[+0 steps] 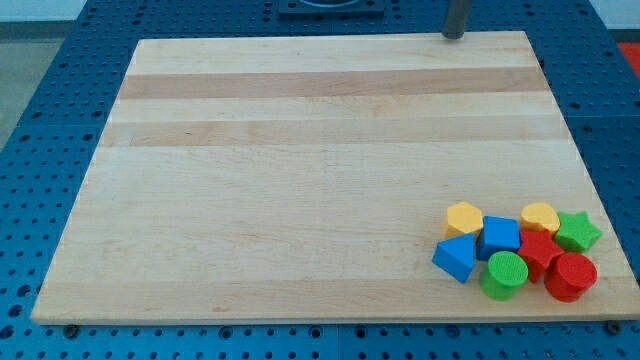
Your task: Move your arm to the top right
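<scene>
My tip (454,36) is at the top edge of the wooden board (300,170), toward the view's top right, far from all the blocks. The blocks sit in a tight cluster at the board's bottom right: a yellow hexagon (463,218), a blue cube (499,236), a blue triangular block (455,258), a green cylinder (505,274), a yellow heart-like block (540,216), a red block (538,249), a red cylinder (571,276) and a green star (577,231).
The board lies on a blue perforated table (60,120) that surrounds it on all sides. A dark fixture (330,6) shows at the view's top centre.
</scene>
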